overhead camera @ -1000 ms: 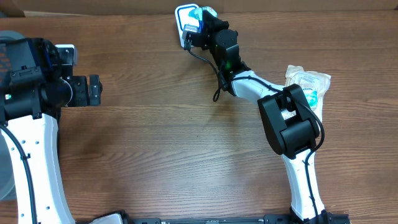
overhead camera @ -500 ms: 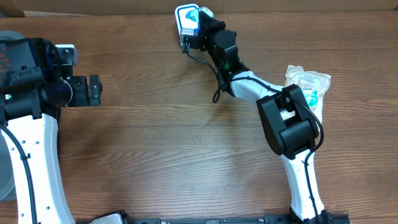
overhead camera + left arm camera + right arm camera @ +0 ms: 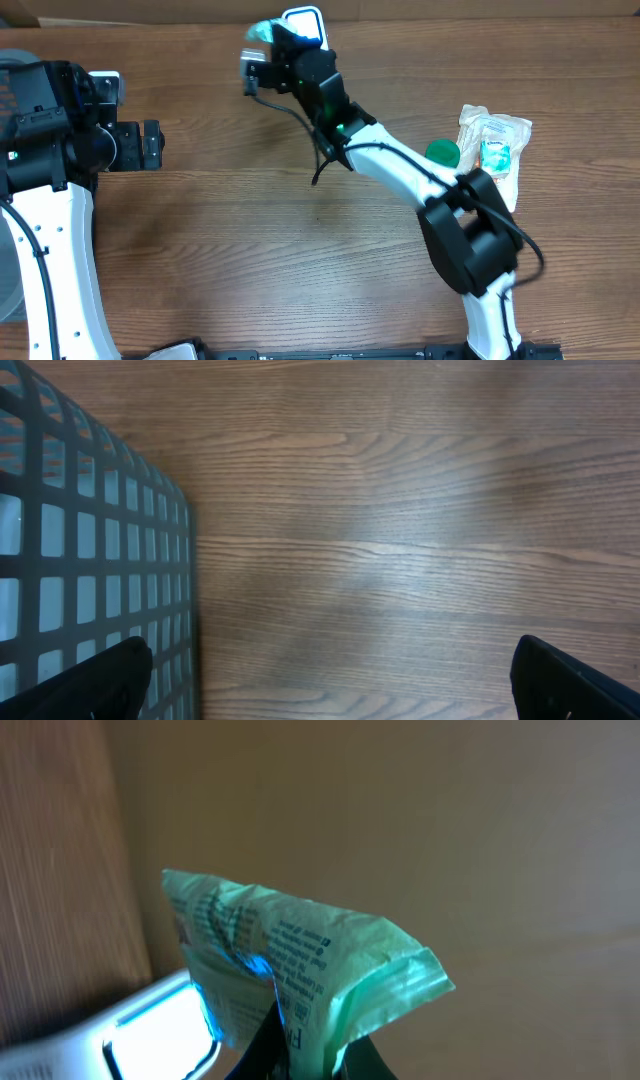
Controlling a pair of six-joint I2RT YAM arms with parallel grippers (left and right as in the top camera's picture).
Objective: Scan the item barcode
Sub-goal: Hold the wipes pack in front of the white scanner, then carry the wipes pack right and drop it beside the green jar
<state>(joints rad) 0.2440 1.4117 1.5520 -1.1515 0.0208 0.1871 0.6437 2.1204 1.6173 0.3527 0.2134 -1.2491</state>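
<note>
Since the right end effector (image 3: 300,1055) has swung left, the green packet (image 3: 290,955) pinched in its closed jaws now hangs just left of the lit scanner (image 3: 305,17), suggesting the barcode pass is done. The left end effector (image 3: 325,690) stands wide open, empty.

A wooden desk (image 3: 250,240) bears clear packets (image 3: 495,135), a green disc (image 3: 441,152) just beside them. A grey mesh basket (image 3: 80,560) rests on it too.
</note>
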